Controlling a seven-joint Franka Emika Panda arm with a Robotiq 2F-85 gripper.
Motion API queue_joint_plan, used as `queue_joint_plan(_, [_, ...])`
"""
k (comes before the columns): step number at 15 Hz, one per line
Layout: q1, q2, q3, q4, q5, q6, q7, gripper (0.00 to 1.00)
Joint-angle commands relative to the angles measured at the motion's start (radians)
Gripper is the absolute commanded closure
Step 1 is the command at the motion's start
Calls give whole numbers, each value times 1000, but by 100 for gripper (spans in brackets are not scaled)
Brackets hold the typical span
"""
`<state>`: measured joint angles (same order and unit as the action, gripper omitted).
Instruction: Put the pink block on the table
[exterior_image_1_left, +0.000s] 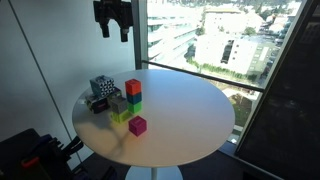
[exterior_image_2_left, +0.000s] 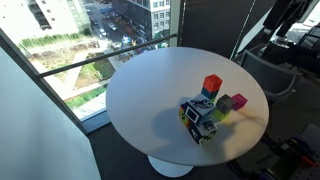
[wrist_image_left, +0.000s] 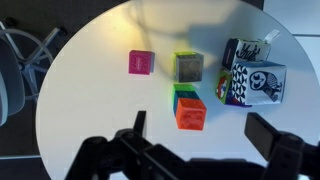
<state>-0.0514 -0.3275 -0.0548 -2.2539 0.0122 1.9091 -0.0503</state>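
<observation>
The pink block lies flat on the round off-white table, a little apart from the other cubes. My gripper hangs high above the table, open and empty. In the wrist view its two dark fingers frame the red cube far below.
The red cube tops a small stack with a green cube under it. A grey block on a yellow-green cube and black-and-white patterned cubes stand beside the stack. A window is behind the table and chairs stand around it.
</observation>
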Motion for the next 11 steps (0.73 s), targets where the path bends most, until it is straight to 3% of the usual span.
queue_joint_plan(1, [8, -4, -8, 29, 16, -33, -27, 0])
queue_joint_plan(11, [3, 0, -2, 8, 0, -3, -6, 0])
